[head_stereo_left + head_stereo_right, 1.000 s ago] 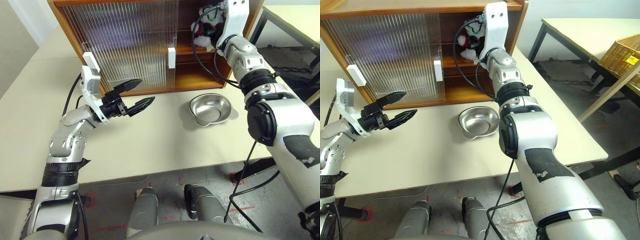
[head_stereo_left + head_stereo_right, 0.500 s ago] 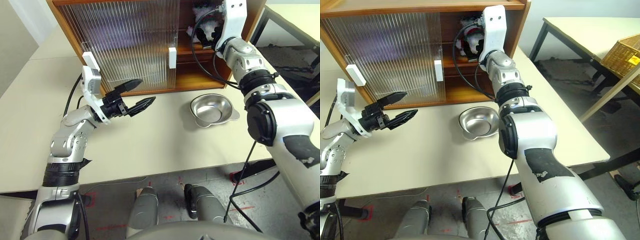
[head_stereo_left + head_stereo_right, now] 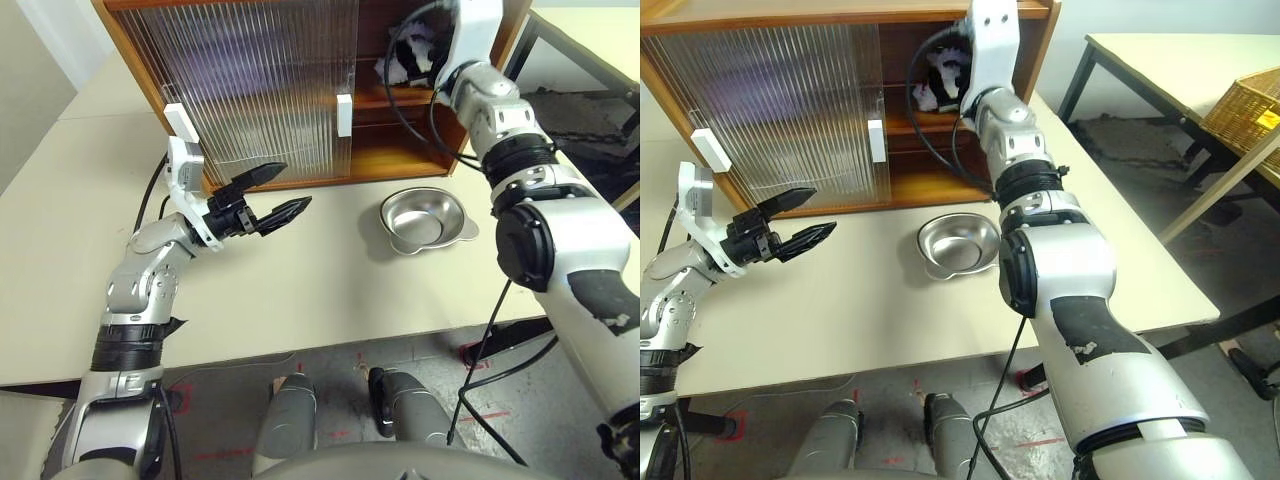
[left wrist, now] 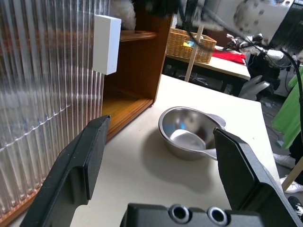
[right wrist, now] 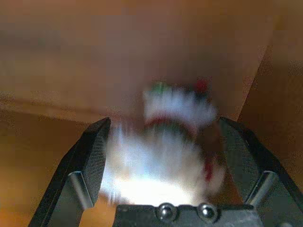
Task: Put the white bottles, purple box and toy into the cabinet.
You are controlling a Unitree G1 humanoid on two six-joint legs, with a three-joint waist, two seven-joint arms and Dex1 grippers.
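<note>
The toy (image 5: pixel 176 142), white and fluffy with red and green bits, lies on the middle shelf in the open right side of the cabinet (image 3: pixel 392 150). My right gripper (image 5: pixel 164 122) is inside that opening, open, with the toy between its spread fingers (image 5: pixel 92 156); I cannot tell whether they touch it. From the head the toy (image 3: pixel 402 62) shows beside my right wrist. My left gripper (image 3: pixel 281 194) hovers open and empty over the table before the left sliding door (image 3: pixel 250 90). A purple tint shows faintly through that ribbed door. The white bottles are hidden.
A round steel bowl (image 3: pixel 424 220) sits on the table (image 3: pixel 300 290) in front of the cabinet's open side. Both sliding doors stand at the left, with white handles (image 3: pixel 343 114). A wicker basket (image 3: pixel 1246 108) rests on another table at the right.
My right gripper has opened, let go of the toy and risen slightly inside the cabinet. The toy has shifted a little on the shelf. The left arm has stayed put.
</note>
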